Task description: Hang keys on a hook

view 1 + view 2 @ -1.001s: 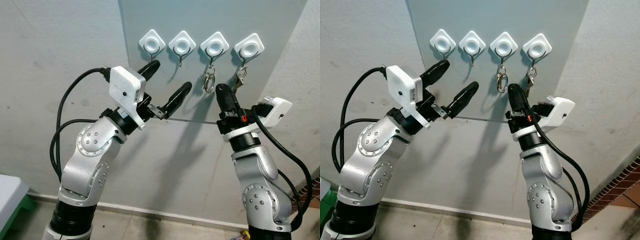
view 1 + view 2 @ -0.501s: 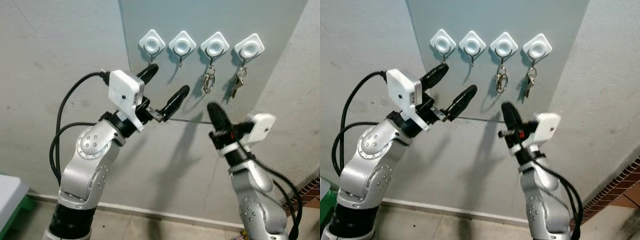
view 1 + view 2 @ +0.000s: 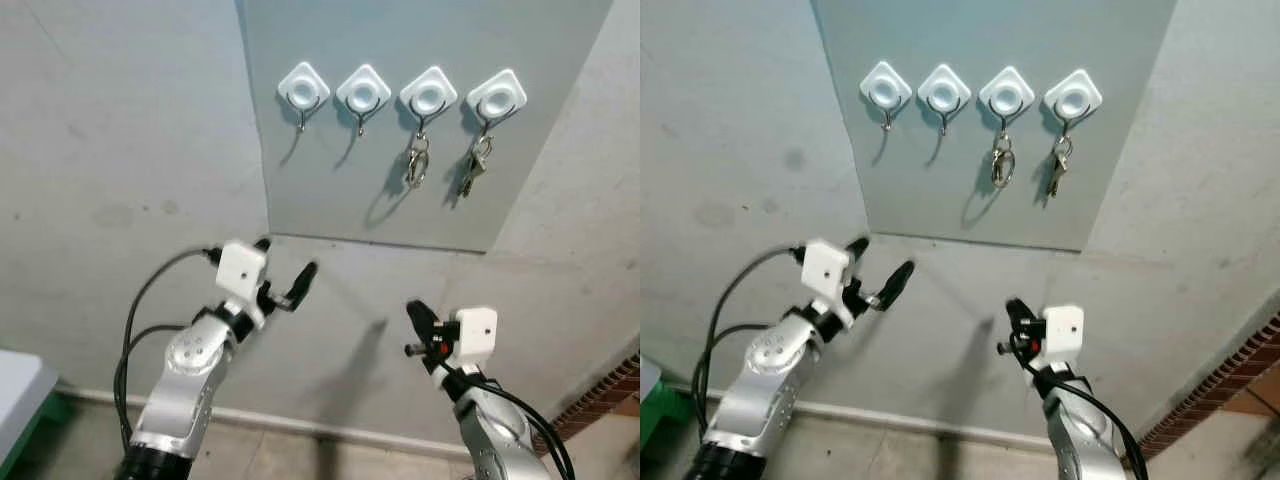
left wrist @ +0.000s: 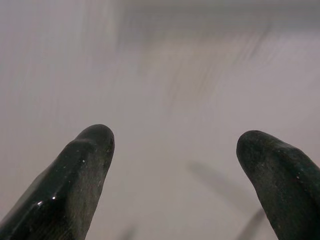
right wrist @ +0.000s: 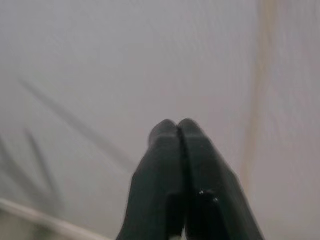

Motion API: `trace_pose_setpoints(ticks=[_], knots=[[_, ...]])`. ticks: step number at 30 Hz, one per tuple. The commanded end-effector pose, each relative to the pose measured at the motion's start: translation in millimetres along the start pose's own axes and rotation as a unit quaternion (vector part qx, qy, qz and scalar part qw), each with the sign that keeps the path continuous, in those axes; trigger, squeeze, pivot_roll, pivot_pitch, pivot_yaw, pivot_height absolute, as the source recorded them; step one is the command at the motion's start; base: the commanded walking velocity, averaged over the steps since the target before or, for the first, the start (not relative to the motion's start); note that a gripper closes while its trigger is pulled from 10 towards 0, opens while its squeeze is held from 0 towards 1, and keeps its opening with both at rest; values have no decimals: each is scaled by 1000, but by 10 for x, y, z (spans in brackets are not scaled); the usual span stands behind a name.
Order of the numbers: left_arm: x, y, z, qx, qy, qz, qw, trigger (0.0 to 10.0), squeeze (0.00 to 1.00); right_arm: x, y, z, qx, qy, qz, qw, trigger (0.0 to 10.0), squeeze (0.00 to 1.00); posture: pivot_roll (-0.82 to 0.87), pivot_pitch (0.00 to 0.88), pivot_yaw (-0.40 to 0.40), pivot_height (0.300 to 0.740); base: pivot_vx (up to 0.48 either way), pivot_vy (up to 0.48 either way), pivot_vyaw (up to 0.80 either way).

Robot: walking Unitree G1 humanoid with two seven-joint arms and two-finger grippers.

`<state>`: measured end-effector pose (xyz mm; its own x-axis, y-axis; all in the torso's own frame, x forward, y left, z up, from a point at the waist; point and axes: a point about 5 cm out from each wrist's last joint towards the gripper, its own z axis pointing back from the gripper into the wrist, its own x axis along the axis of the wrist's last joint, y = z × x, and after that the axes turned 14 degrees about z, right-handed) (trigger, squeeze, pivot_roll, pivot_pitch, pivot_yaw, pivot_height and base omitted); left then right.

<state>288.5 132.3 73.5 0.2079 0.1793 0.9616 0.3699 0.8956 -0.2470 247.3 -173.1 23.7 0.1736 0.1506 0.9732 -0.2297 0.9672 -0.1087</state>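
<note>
At the top of the frame I see a grey rectangular wall panel (image 3: 400,190) carrying a row of four white diamond-shaped hooks with metal prongs (image 3: 303,87). The two hooks on the left are bare. On the third hook from the left hangs a silver ring-shaped key holder (image 3: 416,163), and on the fourth hook, at the upper right, hangs the small bunch of silver keys (image 3: 477,163), dangling against the panel just below its white mount.

My left end effector (image 3: 283,279) sits in the lower left of the head view, well below the panel, its two long black fingers (image 4: 85,175) spread wide with nothing between them; its wrist camera looks at blurred pale wall. My right end effector (image 3: 414,318) sits in the lower centre-right, also well below the hooks, pointing up toward the wall; its wrist view shows the two black fingers (image 5: 170,165) pressed flat together, holding nothing. Both are well apart from the keys, in front of a pale grey plaster wall (image 3: 120,150)
</note>
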Motion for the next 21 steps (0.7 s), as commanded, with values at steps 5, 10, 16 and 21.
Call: trace_pose_setpoints(ticks=[5,10,16,21], knots=[[-538,293,113,112,70,-16,991,10000,0,-591,-71,173,-33,131,35,990,10000,1000,-57,0,25,740,0,0,0],[-920,403,286,168,149,-8,974,10000,0,-897,-44,323,-37,222,47,973,10000,1000,-62,0,26,740,0,0,0],[-1276,371,512,177,240,15,955,10000,0,-1079,27,445,-34,281,51,958,10000,1000,-66,0,30,740,0,0,0],[-1454,326,648,192,282,43,939,10000,0,-1237,100,610,-30,333,46,941,10000,1000,-69,0,33,740,0,0,0]])
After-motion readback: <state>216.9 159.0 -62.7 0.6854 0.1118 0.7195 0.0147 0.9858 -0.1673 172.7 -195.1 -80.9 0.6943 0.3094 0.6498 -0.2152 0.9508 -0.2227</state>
